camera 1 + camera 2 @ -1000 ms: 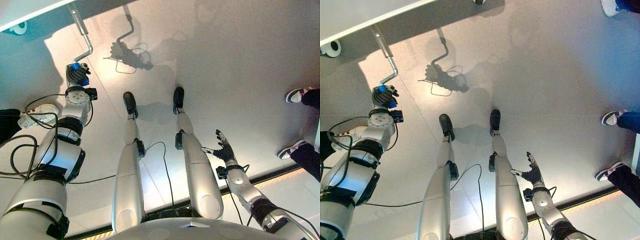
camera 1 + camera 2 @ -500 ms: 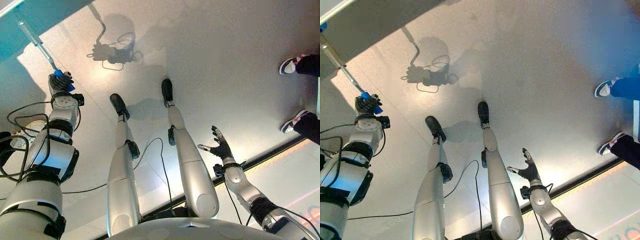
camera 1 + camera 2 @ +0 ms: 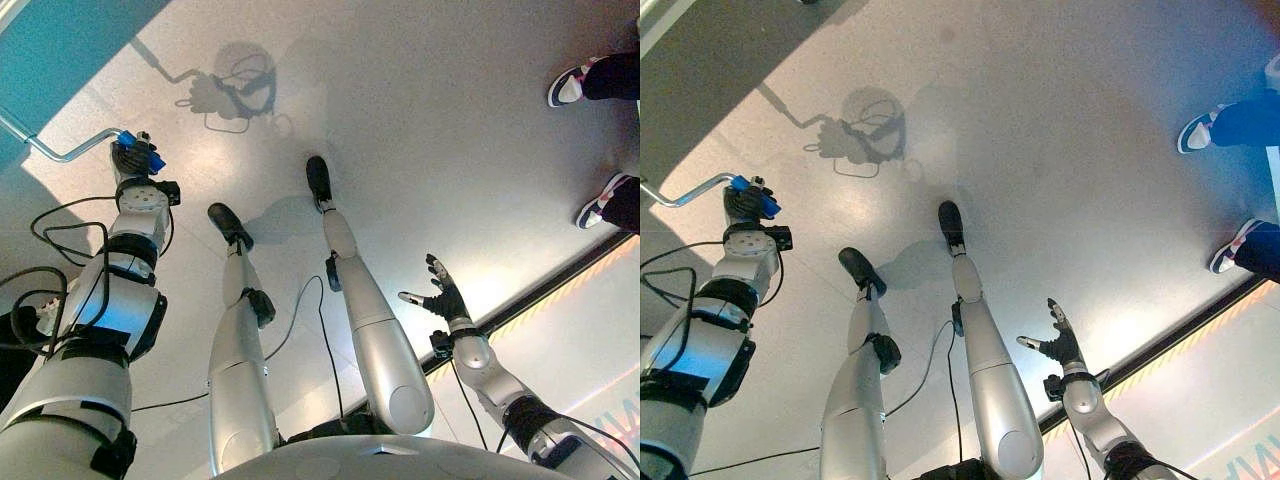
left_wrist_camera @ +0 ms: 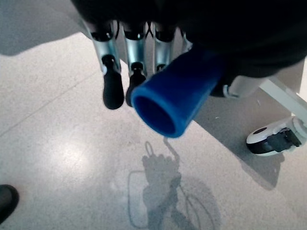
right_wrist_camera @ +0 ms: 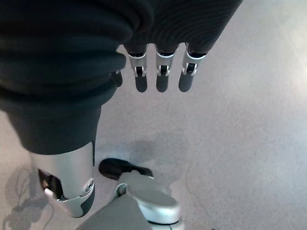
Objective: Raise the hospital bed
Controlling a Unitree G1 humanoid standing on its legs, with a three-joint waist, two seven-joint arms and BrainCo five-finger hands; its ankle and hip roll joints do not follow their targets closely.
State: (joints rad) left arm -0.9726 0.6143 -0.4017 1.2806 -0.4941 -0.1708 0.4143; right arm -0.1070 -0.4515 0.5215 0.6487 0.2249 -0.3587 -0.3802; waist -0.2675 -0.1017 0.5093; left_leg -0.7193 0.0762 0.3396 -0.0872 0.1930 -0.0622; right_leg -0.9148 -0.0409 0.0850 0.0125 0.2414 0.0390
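cranking looks underway, left hand (image 3: 133, 157) wrapped around the blue grip (image 4: 175, 91) of the bed's crank handle (image 3: 50, 147), right hand (image 3: 440, 298) hanging open, no telling how high the bed is.

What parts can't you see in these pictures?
- Bed: the crank rod runs off the left eye view's edge.
- Blue handle: its far end sits under the left hand in the left wrist view.
- Person: only shoes and trouser legs, cut by the right edge.

A pale, glossy speckled floor (image 3: 420, 130) reflects bright light, with a person's shoes (image 3: 565, 85) nearby.
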